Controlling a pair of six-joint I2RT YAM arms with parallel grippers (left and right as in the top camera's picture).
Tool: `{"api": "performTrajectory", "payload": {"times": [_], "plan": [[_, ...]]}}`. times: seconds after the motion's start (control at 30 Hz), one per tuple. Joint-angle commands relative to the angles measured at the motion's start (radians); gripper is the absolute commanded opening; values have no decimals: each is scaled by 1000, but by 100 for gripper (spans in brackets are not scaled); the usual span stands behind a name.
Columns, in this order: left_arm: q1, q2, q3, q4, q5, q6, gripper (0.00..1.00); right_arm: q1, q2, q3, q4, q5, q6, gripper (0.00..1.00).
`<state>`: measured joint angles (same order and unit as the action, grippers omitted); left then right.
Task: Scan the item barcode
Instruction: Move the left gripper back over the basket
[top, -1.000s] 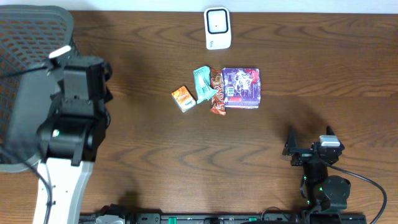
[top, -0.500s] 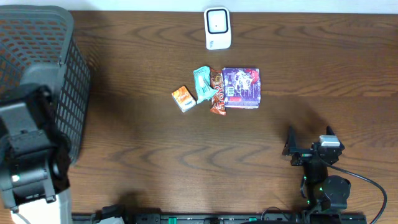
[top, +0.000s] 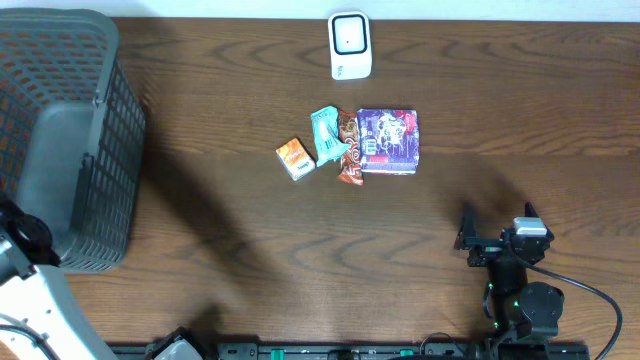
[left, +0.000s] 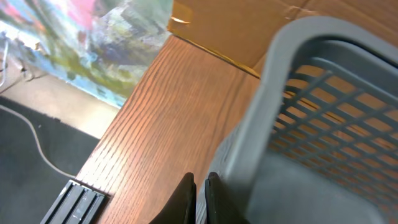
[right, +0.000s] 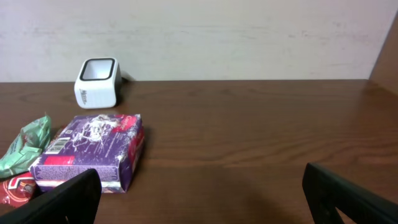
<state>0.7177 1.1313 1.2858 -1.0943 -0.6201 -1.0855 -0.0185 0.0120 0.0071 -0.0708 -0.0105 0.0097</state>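
The four items lie in a tight cluster at the middle of the table: a purple box on the right, a brown wrapper touching its left side, a green packet overlapping the wrapper, and a small orange box just beside them to the left. The white scanner stands near the far edge, apart from the cluster with bare wood between.

The right gripper sits near the front edge, right of centre, its jaws spread wide and holding nothing. Open tabletop lies between it and the purple box.

The grey basket fills the far left corner and runs past the picture's left edge. The left gripper is raised beside the basket's outer wall, close to the table's side edge, its fingers pressed together with nothing between them.
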Motion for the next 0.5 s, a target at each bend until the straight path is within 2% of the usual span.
{"api": "performTrajectory", "payload": {"times": [0.0,0.3,0.47], "plan": [[21,44,-3,-5,-20,-50,8,-6,-5,-2,-4,-3,-15,99],[23,194,-17,-26,45,-49,8,-6,-5,-2,-4,-3,-14,99],[23,227,-17,13,64,5,8,-6,-5,-2,-4,-3,-14,99]]}}
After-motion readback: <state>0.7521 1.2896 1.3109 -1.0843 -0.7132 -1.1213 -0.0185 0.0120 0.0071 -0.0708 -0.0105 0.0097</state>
